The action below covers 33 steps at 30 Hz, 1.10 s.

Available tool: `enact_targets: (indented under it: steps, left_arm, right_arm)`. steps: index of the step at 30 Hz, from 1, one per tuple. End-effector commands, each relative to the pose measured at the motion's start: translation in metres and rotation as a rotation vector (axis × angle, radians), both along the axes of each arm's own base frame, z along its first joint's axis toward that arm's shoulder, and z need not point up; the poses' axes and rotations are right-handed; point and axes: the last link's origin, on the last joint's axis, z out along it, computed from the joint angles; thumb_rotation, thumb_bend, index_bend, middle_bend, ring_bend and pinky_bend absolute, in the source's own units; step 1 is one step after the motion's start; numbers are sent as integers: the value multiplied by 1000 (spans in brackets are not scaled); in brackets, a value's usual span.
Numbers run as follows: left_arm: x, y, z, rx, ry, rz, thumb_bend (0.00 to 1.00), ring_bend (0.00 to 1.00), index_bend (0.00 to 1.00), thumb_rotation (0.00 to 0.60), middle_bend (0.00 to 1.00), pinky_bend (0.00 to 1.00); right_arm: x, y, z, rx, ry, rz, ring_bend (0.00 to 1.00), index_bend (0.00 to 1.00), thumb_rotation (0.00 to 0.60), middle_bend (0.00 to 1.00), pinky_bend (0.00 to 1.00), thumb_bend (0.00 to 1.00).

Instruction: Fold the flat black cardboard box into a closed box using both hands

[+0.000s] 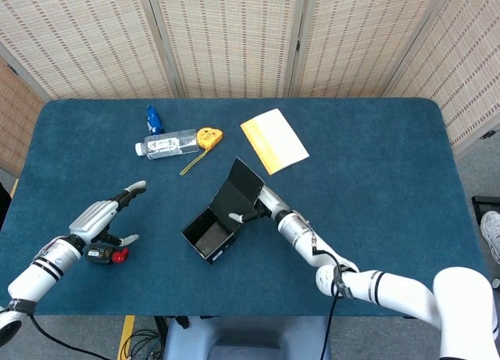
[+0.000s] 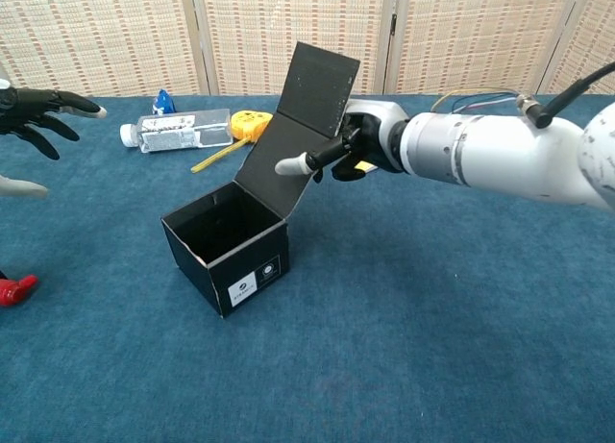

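The black cardboard box (image 1: 208, 237) (image 2: 227, 242) stands open on the blue table with its lid flap (image 1: 240, 190) (image 2: 306, 119) raised behind it. My right hand (image 1: 255, 211) (image 2: 352, 149) is at the flap's right edge. It pinches the flap, with one finger (image 2: 293, 164) laid across the inner face and the other fingers curled behind. My left hand (image 1: 98, 217) (image 2: 36, 110) hovers well to the left of the box, fingers spread, holding nothing.
A small red and black tool (image 1: 108, 255) (image 2: 13, 289) lies under my left hand. A plastic bottle (image 1: 166, 144) (image 2: 173, 131), a yellow tape measure (image 1: 208, 137) (image 2: 252, 125) and a yellow-edged booklet (image 1: 273, 140) lie at the back of the table.
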Motion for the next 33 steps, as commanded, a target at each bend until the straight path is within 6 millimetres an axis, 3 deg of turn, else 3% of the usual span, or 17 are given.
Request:
enact_targets:
  steps: [1, 4, 11, 25, 33]
  left_arm:
    - [0, 2, -2, 1, 1, -3, 253, 123, 0, 600, 0, 212]
    - [-1, 1, -3, -7, -3, 2, 253, 122, 0, 600, 0, 213]
    - [-1, -3, -3, -4, -9, -4, 253, 122, 0, 600, 0, 212]
    - [0, -16, 3, 23, -43, -15, 252, 123, 0, 600, 0, 212]
    - [-8, -14, -3, -23, -30, 27, 252, 130, 0, 600, 0, 213]
  right_arm:
    - [-15, 8, 6, 35, 57, 5, 648, 0, 600, 311, 933, 69]
    - [-26, 17, 9, 59, 135, 32, 637, 0, 600, 284, 933, 1]
    - [-40, 33, 4, 53, 248, 82, 622, 0, 600, 237, 933, 0]
    - [-5, 42, -51, -118, 320, 110, 622, 0, 600, 261, 936, 0]
    - [7, 32, -64, -180, 292, 66, 624, 0, 600, 291, 937, 0]
